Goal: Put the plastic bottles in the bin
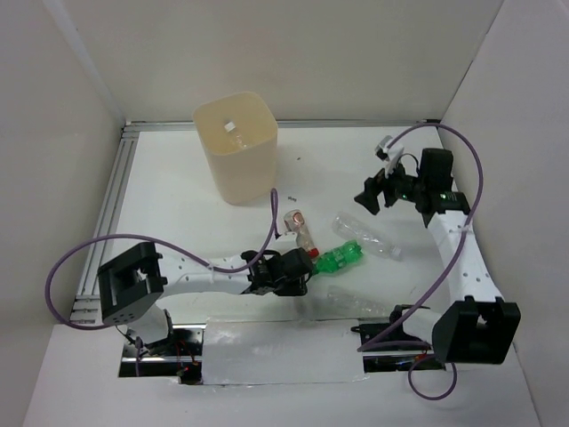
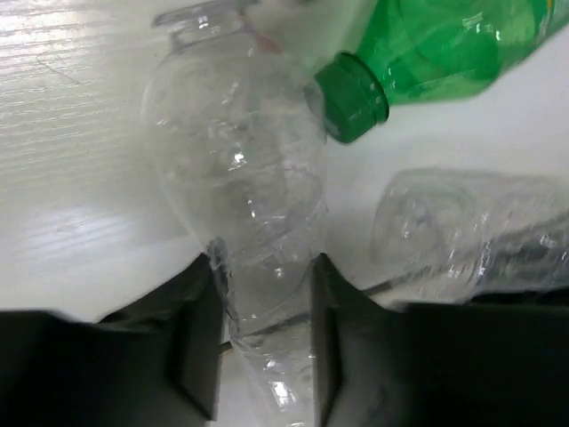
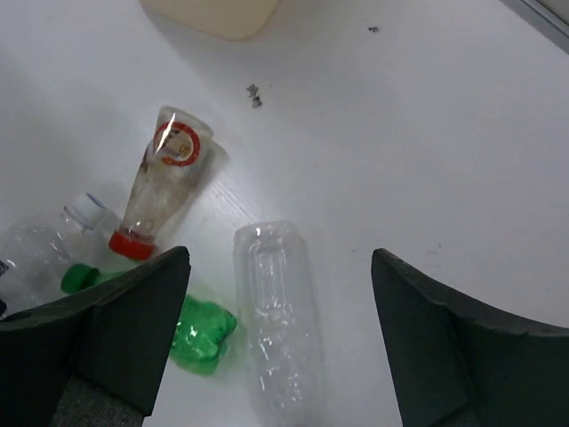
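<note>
In the top view the bin [image 1: 236, 151] stands in the upper left-centre of the frame, well apart from the bottles, which lie on the table [image 1: 178, 205] in a cluster at the centre. The leftmost bottle [image 1: 300, 231] lies below and right of the bin. The middle bottle [image 1: 341, 258] lies just right of it and slightly lower. A third bottle [image 1: 366, 237] lies above and right of that one, and a fourth bottle [image 1: 356, 301] lies lowest. The left gripper [image 1: 300, 269] sits just left of the middle bottle, a fifth bottle [image 2: 238, 178] between its fingers [image 2: 200, 347]. The right gripper [image 1: 373, 194] hangs in the upper right, above the third bottle.
</note>
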Controlling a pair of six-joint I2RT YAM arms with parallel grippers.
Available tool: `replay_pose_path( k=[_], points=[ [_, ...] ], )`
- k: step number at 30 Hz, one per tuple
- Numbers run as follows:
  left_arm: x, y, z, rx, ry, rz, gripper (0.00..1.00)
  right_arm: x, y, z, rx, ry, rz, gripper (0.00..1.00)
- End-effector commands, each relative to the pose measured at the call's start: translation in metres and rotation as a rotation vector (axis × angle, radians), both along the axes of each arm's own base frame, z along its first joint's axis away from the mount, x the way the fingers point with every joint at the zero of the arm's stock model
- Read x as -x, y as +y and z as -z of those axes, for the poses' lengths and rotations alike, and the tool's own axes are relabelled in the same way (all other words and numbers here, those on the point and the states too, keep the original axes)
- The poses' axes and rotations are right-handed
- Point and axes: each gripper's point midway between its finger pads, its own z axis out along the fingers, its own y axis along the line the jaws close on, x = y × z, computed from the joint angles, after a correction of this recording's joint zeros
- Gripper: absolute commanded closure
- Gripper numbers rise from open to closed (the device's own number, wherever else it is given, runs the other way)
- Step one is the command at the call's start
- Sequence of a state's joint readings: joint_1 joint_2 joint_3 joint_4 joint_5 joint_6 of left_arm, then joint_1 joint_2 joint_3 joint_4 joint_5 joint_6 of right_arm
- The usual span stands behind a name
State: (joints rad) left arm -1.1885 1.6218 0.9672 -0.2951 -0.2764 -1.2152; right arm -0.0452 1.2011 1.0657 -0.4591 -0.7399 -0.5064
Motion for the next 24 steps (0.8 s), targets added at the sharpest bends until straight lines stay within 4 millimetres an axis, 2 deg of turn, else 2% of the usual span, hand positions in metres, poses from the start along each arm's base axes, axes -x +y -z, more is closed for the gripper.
replay_pose_path(
  k=[1,2,3,4,5,6,7,8,9,10,11,12,13,14,15,17,18,20,21,24],
  points=[
    [0.016,0.019,-0.004,-0.050,0.005,0.054,0.69,0.026,-0.008,-0.009,0.041,-0.093,-0.066,0.12],
    [0.025,0.017,-0.022,-0.019,-0.022,0.101,0.73,0.028,-0.011,-0.002,0.039,-0.077,-0.062,0.14],
    [0.026,0.020,-0.031,-0.011,-0.033,0.112,0.77,0.031,-0.018,0.000,0.029,-0.069,-0.044,0.15],
    [0.030,0.027,-0.038,-0.024,-0.051,0.132,0.80,0.034,-0.021,0.010,0.030,-0.043,-0.034,0.15],
    [0.029,0.027,-0.053,-0.001,-0.073,0.150,0.80,0.038,-0.023,0.013,0.023,-0.033,-0.029,0.15],
    [0.022,0.028,-0.087,0.050,-0.156,0.162,0.82,0.038,-0.029,0.017,0.021,-0.023,-0.009,0.15],
    [0.017,0.028,-0.107,0.079,-0.210,0.172,0.82,0.040,-0.029,0.025,0.024,-0.010,-0.014,0.15],
    [0.004,0.030,-0.149,0.124,-0.328,0.166,0.82,0.041,-0.034,0.031,0.032,0.012,0.010,0.11],
    [-0.003,0.032,-0.168,0.136,-0.388,0.164,0.81,0.041,-0.034,0.031,0.032,0.012,0.011,0.08],
    [-0.014,0.033,-0.189,0.151,-0.445,0.148,0.81,0.045,-0.038,0.040,0.041,0.036,0.021,0.07],
    [-0.027,0.034,-0.208,0.166,-0.496,0.119,0.81,0.048,-0.037,0.046,0.036,0.058,0.021,0.05],
    [-0.052,0.045,-0.227,0.150,-0.561,0.078,0.81,0.049,-0.038,0.048,0.053,0.051,0.007,0.05],
    [-0.070,0.047,-0.256,0.175,-0.616,0.031,0.81,0.058,-0.037,0.060,0.054,0.099,-0.006,0.03],
    [-0.087,0.052,-0.269,0.177,-0.647,-0.004,0.79,0.062,-0.037,0.065,0.054,0.111,-0.014,0.03],
    [-0.121,0.070,-0.298,0.188,-0.731,-0.097,0.79,0.063,-0.038,0.067,0.070,0.105,-0.029,0.03],
    [-0.155,0.082,-0.320,0.192,-0.804,-0.168,0.79,0.074,-0.036,0.079,0.076,0.143,-0.049,0.03],
    [-0.184,0.104,-0.348,0.201,-0.883,-0.254,0.78,0.073,-0.038,0.078,0.098,0.123,-0.053,0.03],
    [-0.212,0.125,-0.368,0.201,-0.930,-0.335,0.78,0.082,-0.036,0.090,0.098,0.158,-0.067,0.03],
    [-0.239,0.148,-0.379,0.176,-0.961,-0.403,0.78,0.082,-0.038,0.088,0.117,0.138,-0.068,0.03],
    [-0.275,0.176,-0.394,0.162,-1.022,-0.499,0.73,0.089,-0.037,0.096,0.118,0.156,-0.077,0.03]
  ],
)
